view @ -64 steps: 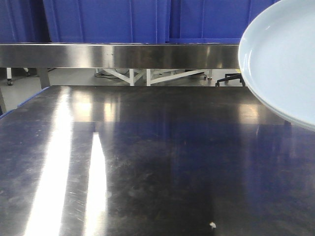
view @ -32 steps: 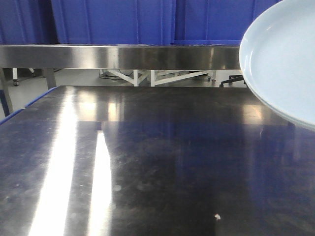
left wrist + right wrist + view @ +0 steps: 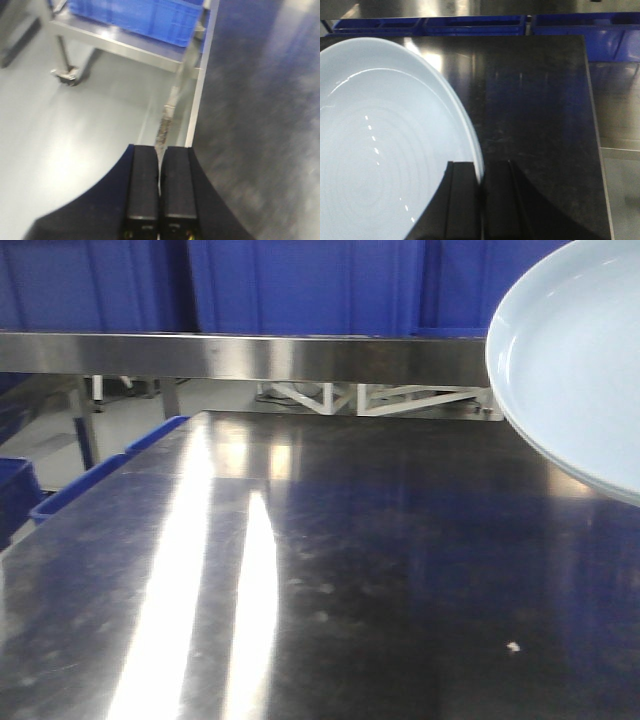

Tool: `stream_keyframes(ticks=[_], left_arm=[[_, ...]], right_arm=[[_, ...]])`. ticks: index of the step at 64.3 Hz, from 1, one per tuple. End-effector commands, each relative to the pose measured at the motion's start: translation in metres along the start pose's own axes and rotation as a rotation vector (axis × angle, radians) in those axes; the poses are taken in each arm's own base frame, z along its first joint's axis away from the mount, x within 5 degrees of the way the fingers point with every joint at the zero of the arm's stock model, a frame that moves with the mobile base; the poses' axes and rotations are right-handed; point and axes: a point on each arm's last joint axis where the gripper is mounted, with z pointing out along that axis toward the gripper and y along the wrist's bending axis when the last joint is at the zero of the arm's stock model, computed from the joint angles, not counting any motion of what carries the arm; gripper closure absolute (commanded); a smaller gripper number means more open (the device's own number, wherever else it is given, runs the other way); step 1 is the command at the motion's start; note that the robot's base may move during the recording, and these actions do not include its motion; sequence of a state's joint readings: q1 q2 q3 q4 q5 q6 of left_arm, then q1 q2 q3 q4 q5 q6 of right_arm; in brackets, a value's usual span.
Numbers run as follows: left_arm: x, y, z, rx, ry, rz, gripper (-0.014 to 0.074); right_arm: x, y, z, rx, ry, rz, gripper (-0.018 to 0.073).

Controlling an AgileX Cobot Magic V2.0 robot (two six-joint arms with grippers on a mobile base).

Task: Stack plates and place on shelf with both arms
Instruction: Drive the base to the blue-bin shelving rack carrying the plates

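Note:
A large pale bluish-white plate [image 3: 570,360] hangs in the air at the right of the front view, tilted, above the steel table [image 3: 350,590]. In the right wrist view the plate [image 3: 380,140] fills the left side. My right gripper [image 3: 481,175] is shut on its rim, one finger inside and one outside. A faint second edge line runs under the rim; I cannot tell whether two plates are stacked. My left gripper [image 3: 160,150] is shut and empty, above the table's left edge [image 3: 197,100]. A steel shelf rail [image 3: 250,355] runs across behind the table.
Blue crates [image 3: 300,280] stand on the shelf. A blue bin [image 3: 15,490] sits low left of the table. In the left wrist view, grey floor [image 3: 75,125], a wheeled steel cart [image 3: 67,76] and a blue crate [image 3: 145,15] lie left of the table.
The front view has swung left: table and shelf slid right in the frame, and the table's left edge and a blue bin came into view. The plate kept its place in the frame.

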State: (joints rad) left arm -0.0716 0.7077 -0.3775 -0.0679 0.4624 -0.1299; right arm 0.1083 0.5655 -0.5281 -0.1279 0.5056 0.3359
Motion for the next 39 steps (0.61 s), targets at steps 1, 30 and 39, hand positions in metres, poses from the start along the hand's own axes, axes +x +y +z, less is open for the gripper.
stream_keyframes(ticks=[1, 30, 39], left_arm=[[-0.0143, -0.0038, -0.0047, 0.024, -0.097, -0.001, 0.0513], [-0.0143, -0.0038, -0.0047, 0.024, -0.097, -0.001, 0.0513], [-0.0143, -0.0038, -0.0047, 0.024, -0.097, -0.001, 0.0513]], right_arm=[[-0.0161, 0.0033, -0.0055, -0.027, -0.114, -0.005, 0.0531], [-0.0161, 0.0033, -0.0055, -0.027, -0.114, -0.005, 0.0531], [-0.0161, 0.0033, -0.0055, -0.027, -0.114, -0.005, 0.0531]])
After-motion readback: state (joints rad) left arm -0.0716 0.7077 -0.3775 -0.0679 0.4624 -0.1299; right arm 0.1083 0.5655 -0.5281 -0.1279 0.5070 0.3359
